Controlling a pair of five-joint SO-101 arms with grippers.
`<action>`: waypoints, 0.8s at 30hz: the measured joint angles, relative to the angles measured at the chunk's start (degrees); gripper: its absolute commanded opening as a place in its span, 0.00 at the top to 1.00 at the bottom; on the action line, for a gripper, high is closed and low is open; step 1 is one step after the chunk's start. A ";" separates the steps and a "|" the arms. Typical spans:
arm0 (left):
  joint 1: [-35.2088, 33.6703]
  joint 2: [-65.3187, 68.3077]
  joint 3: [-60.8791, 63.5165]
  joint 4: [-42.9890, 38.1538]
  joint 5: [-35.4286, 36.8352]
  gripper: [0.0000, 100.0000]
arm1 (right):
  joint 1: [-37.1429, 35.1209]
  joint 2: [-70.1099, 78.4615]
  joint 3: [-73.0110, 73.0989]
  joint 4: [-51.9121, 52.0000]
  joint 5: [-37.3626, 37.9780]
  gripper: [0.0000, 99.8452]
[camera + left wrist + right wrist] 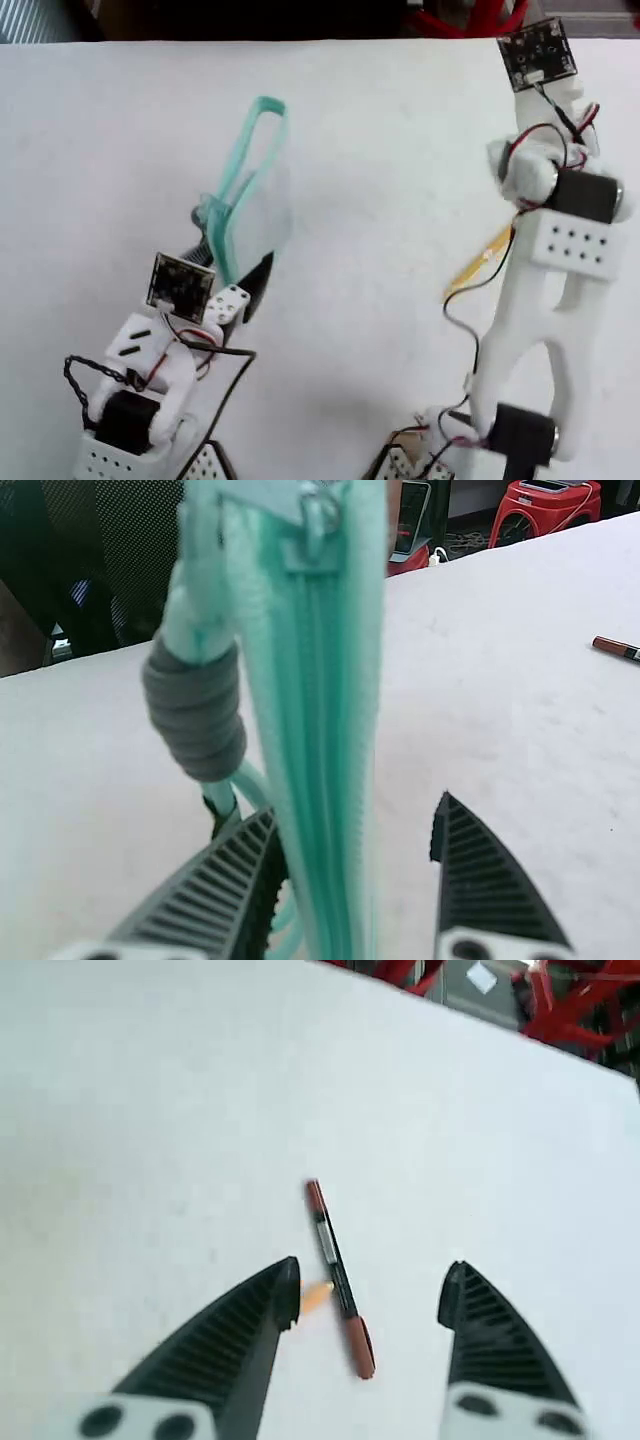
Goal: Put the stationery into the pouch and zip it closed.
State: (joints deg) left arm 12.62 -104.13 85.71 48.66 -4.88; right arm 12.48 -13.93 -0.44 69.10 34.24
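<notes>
Evidently very little of the task is finished: no stationery can be seen inside the pouch (262, 215), and both writing pieces are found lying loose on the table (380, 150). The pouch, translucent with a teal edge and a long teal loop (264, 125), is stood up in front of the left arm, well apart from the pen (338, 1278) and the pencil (478, 265), which are placed together on the right arm's side, the pencil's orange tip tucked just beside the pen. The left gripper (360, 875) is held at the near end of the pouch with its jaws spread; the teal zipper band (325, 740) is framed between them, close against one finger and clear of the other, so nothing is pinched. The slider (315, 530) is seen at the far end of that band, and whether the mouth of the pouch is parted enough to take anything cannot be told. A grey ribbed sleeve (192, 715) is wrapped round the teal cord next to the band. The right gripper (372, 1285) is hung over the pen with its jaws spread wide on either side of it, and the pen is not touched by either finger. By this judgement the whole loading is left to be done: each piece has to be picked up, carried across and slipped in, and only then can the slider be drawn along to shut the pouch.
</notes>
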 measured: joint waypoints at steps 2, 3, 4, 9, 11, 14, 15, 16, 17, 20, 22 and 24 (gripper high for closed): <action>0.00 0.00 0.18 0.00 0.00 0.77 | 1.41 4.84 0.00 0.00 4.04 0.85; 0.00 0.00 0.70 0.00 0.00 0.77 | 1.85 7.56 0.00 0.00 5.89 0.85; 0.00 0.00 0.97 -0.09 0.00 0.77 | 2.46 10.37 0.00 0.00 7.38 0.84; 0.00 0.00 1.05 -0.18 0.00 0.77 | 4.84 23.30 -2.29 -5.71 9.76 0.82; 0.00 0.00 1.05 -0.18 0.00 0.77 | 5.45 28.22 -5.19 -7.21 10.11 0.82; 0.00 0.00 1.05 -0.18 0.00 0.77 | 5.63 35.87 -10.81 -6.95 10.29 0.82; 0.00 0.00 1.05 -0.18 0.00 0.77 | 5.63 38.07 -12.57 -5.89 10.29 0.82; 0.00 0.00 1.05 -0.18 0.00 0.77 | 5.54 40.44 -14.51 -4.92 10.29 0.82; 0.00 0.00 1.05 -0.18 0.00 0.77 | 5.54 42.64 -16.62 -4.13 10.29 0.82; 0.00 0.00 1.05 -0.18 0.00 0.77 | 5.63 48.79 -22.51 -3.43 10.29 0.82; 0.00 0.00 1.05 -0.18 0.00 0.77 | 5.63 52.92 -26.02 -3.16 10.29 0.82; 0.00 0.00 1.05 -0.18 0.00 0.77 | 5.63 57.05 -28.57 -3.16 10.29 0.83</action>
State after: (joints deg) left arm 12.62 -104.13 86.77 48.48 -4.88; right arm 18.11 43.12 -29.01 65.93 44.53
